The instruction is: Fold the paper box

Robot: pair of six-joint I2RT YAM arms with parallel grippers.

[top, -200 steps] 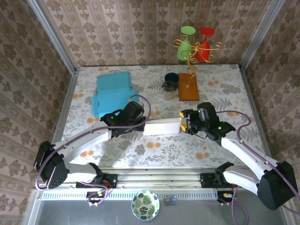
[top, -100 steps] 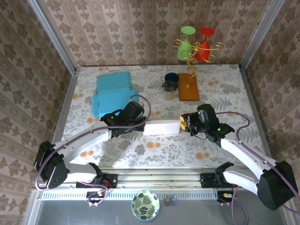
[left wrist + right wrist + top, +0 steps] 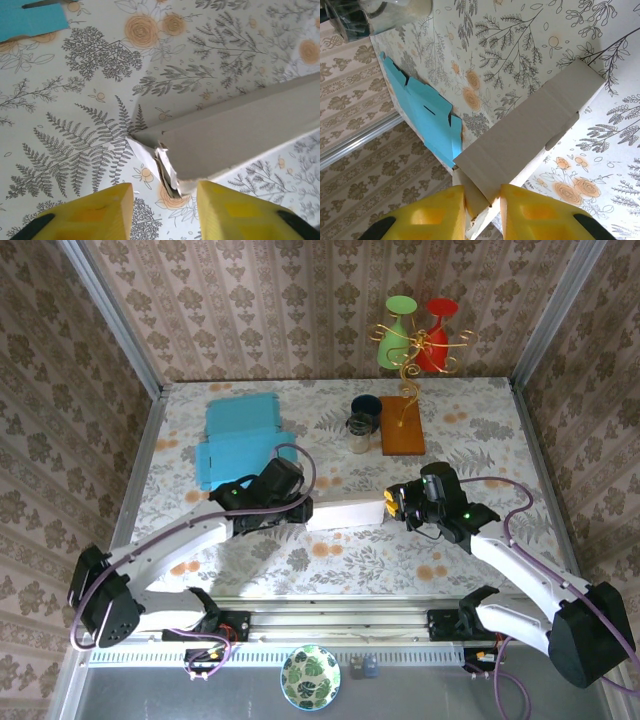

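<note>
The paper box [image 3: 345, 512] lies in the middle of the desk [image 3: 470, 420], between my two hands. It looks like light, thin card that is easy to crush, and its left end is ragged. I would take it by the end flaps. My right hand [image 3: 482, 197] grips the right end flap. My left hand [image 3: 165, 192] stands open just before the left end. The blue sheets [image 3: 238, 445] and the glass jar [image 3: 358, 432] lie farther off and are not in my way.
</note>
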